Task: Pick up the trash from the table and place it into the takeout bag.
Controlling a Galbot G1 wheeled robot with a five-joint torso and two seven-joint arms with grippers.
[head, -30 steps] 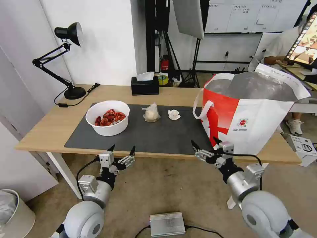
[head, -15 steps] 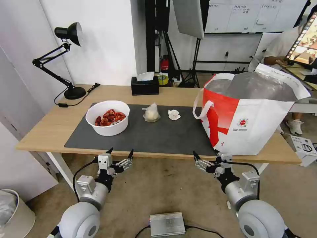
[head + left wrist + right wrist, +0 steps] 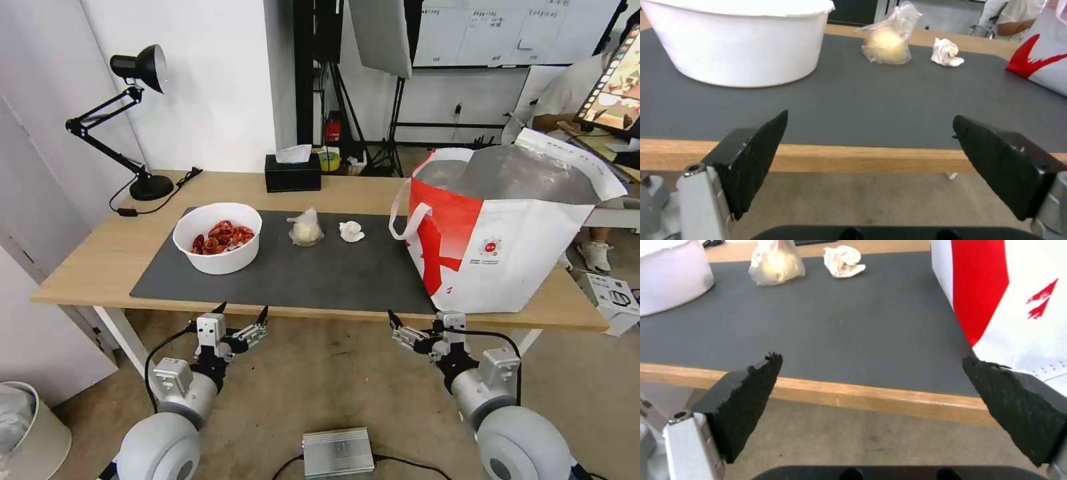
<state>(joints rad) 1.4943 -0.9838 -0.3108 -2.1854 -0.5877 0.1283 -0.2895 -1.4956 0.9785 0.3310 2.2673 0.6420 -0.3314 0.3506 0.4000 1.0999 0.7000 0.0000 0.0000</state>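
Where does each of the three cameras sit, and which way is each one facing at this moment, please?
Head view: high on the robot, looking forward and down over the table; shows both arms, left gripper and right gripper open below its near edge.
Left wrist view: behind the left gripper, facing the white bowl.
Right wrist view: behind the right gripper, facing the takeout bag.
Both wrist views share the knotted bag and tissue.

Bowl (image 3: pixel 217 238) left, knotted bag (image 3: pixel 305 228) – tissue (image 3: pixel 351 231) – takeout bag (image 3: pixel 507 227) right

Light-wood table (image 3: pixel 107 257), matt grey mat (image 3: pixel 333 273).
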